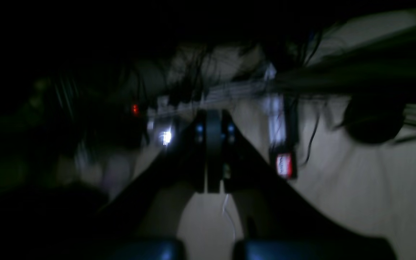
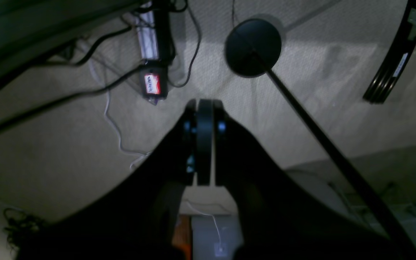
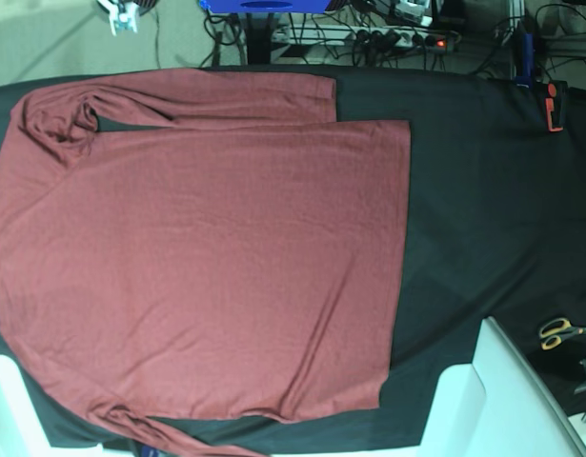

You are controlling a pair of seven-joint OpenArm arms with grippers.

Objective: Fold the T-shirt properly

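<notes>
Across the left and centre of the base view: T-shirt point(image 3: 197, 267), brick-red, long-sleeved, spread flat on a black cloth sheet point(image 3: 474, 219); one sleeve lies along the upper edge, the other along the lower edge; the tips of both arms show at the top edge of this view. Lower right of the same view: scissors point(image 3: 559, 331), yellow-handled, apart from the shirt. Centre of the right wrist view: right gripper point(image 2: 204, 144), jaws pressed together, empty, aimed at a pale floor with cables. Centre of the left wrist view, dark and blurred: left gripper point(image 1: 213, 151), jaws likewise together, nothing between them
</notes>
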